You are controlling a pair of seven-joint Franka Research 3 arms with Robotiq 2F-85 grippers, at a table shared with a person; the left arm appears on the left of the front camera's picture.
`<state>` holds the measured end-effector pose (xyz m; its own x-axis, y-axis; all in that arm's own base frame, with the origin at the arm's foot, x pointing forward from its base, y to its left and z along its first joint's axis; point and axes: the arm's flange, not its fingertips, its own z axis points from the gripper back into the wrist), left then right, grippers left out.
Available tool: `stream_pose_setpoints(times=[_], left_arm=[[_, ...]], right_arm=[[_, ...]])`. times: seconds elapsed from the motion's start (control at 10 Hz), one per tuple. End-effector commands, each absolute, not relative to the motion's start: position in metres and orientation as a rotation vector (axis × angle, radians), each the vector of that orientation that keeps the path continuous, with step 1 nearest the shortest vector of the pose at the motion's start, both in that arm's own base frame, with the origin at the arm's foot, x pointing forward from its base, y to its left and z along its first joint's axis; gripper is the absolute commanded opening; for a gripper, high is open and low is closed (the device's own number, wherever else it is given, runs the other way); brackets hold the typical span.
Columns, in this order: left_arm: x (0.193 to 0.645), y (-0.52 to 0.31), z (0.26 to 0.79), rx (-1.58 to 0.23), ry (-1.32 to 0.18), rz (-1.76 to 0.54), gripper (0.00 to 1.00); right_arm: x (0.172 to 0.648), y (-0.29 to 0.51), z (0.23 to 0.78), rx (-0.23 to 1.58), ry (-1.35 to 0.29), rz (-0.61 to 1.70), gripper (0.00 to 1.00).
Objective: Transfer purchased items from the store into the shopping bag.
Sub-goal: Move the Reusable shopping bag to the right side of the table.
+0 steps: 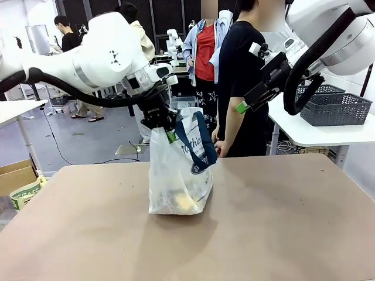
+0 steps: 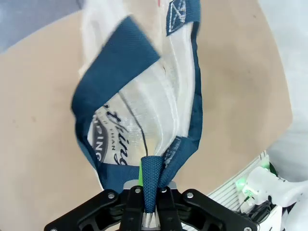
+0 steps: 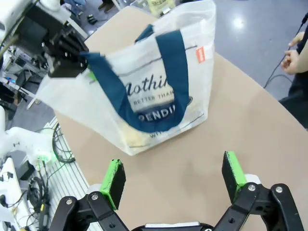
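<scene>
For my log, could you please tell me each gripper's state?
Left gripper: shut on navy blue strap handle.
Right gripper: open, holding nothing.

Frosted-clear shopping bag (image 1: 176,181) — navy straps, navy script.

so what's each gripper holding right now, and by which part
The left gripper is shut on the shopping bag, pinching one navy strap handle. The right gripper is open, holding nothing.
</scene>
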<state>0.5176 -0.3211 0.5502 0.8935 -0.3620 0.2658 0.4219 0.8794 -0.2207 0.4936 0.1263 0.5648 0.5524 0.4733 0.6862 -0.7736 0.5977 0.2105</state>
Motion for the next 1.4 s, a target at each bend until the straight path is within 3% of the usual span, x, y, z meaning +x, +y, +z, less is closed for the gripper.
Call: stream_pose_setpoints(times=[0.0, 0.5, 0.7, 1.0, 1.3], left_arm=[[0.542, -0.328, 0.572, -0.176, -0.226, -0.410, 0.00], [0.598, -0.343, 0.615, 0.140, -0.238, -0.484, 0.00], [0.612, -0.329, 0.632, 0.181, -0.236, -0.460, 0.00], [0.610, -0.286, 0.651, 0.167, -0.210, -0.411, 0.00], [0.587, -0.216, 0.677, 0.213, -0.276, -0.354, 0.00]], right_arm=[[0.492, 0.126, 0.564, 0.541, -0.619, 0.776, 1.00], [0.492, 0.126, 0.564, 0.541, -0.619, 0.776, 1.00], [0.492, 0.126, 0.564, 0.541, -0.619, 0.776, 1.00], [0.492, 0.126, 0.564, 0.541, -0.619, 0.776, 1.00], [0.492, 0.126, 0.564, 0.541, -0.619, 0.776, 1.00]])
